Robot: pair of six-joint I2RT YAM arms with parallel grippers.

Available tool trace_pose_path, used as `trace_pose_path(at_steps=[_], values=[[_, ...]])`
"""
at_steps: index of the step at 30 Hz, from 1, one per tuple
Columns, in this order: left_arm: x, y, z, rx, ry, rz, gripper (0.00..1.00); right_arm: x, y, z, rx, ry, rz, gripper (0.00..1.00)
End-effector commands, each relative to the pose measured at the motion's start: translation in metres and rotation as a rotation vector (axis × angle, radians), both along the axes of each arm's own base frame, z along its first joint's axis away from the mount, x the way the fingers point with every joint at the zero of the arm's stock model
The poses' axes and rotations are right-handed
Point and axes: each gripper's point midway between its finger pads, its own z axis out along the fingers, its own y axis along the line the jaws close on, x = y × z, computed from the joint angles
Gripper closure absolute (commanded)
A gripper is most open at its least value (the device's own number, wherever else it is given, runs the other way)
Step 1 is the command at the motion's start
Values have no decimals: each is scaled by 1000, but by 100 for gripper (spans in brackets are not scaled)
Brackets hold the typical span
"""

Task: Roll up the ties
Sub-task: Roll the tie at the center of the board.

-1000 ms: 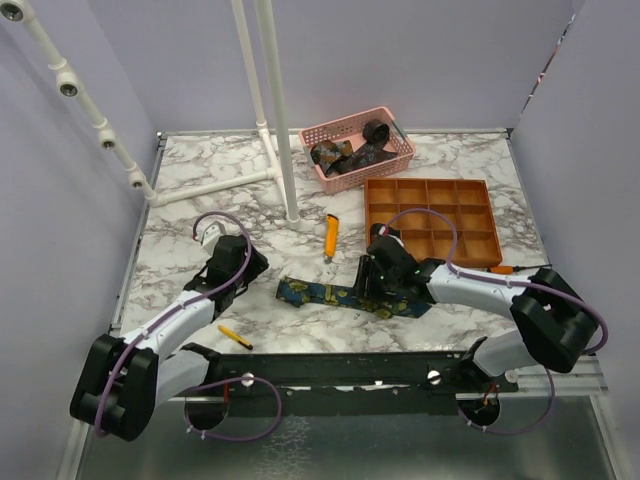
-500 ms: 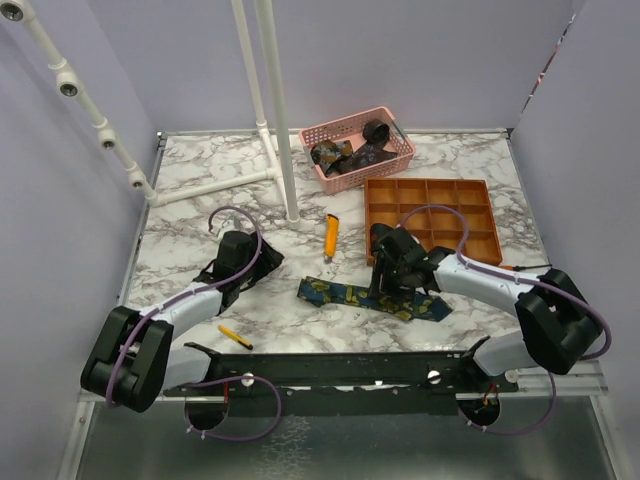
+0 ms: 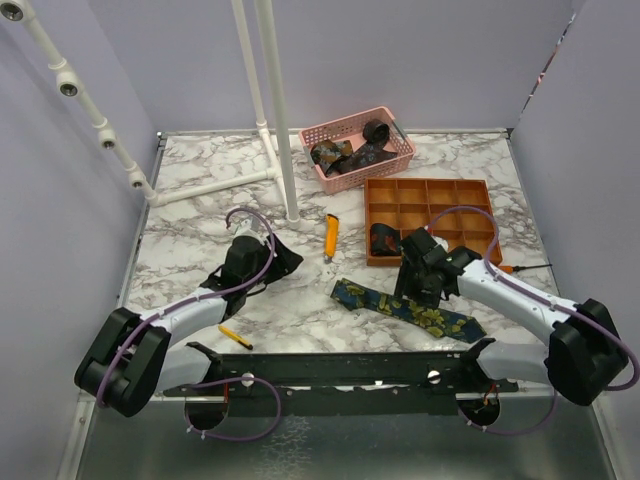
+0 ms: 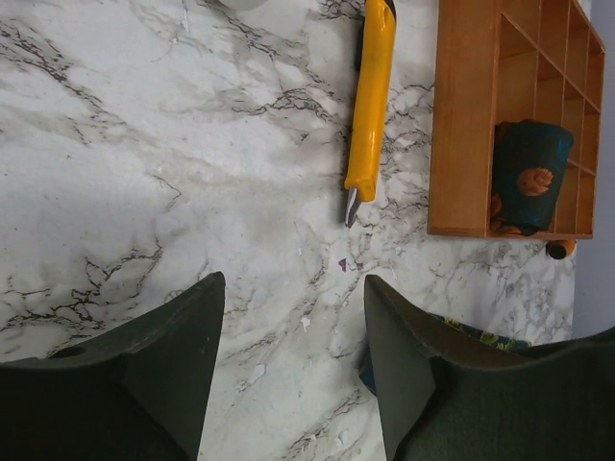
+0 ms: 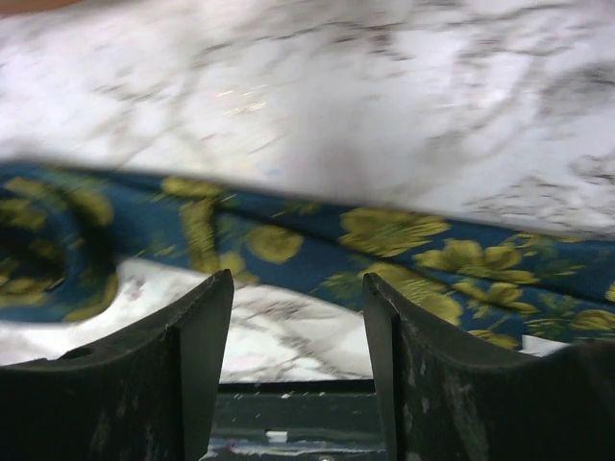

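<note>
A navy tie (image 3: 405,310) with yellow-green flowers lies flat and unrolled near the table's front edge. My right gripper (image 3: 418,285) hovers over its middle. In the right wrist view the tie (image 5: 288,240) runs across just beyond the open right gripper (image 5: 298,307), with only marble between the fingers. My left gripper (image 3: 262,262) is open over bare marble left of the tie. In the left wrist view the left gripper (image 4: 293,317) holds nothing, and a corner of the tie (image 4: 471,331) shows behind its right finger. A rolled tie (image 4: 527,173) sits in a compartment of the orange tray (image 3: 478,185).
A pink basket (image 3: 343,180) at the back holds more ties. An orange-yellow utility knife (image 3: 330,236) lies left of the tray. A small yellow pen (image 3: 235,336) lies at the front left. White pipe posts (image 3: 285,150) stand at the back left.
The flat tie has slid right along the front of the table together with my right gripper. My left gripper has moved right.
</note>
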Motion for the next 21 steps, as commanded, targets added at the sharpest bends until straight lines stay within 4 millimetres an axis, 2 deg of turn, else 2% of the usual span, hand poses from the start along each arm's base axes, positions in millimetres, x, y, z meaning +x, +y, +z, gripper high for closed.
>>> trace_pose_path(at_steps=[1,4,8,12,15,17,21], values=[[4,-6,13,-20,-51,-15,39,9,37,27,30,-130,136,40],[5,-6,19,-21,-59,-15,39,6,54,17,17,-107,172,40],[2,1,19,-1,-57,8,39,21,51,-4,-73,-96,122,41],[-5,9,13,22,-45,23,39,35,46,-10,-137,-134,94,43],[-12,13,9,19,-37,29,39,43,53,-16,-133,-151,146,44],[-15,14,5,25,-30,29,39,43,61,-22,-115,-144,220,49],[-21,16,2,23,-22,27,39,27,84,-28,-2,-116,400,56]])
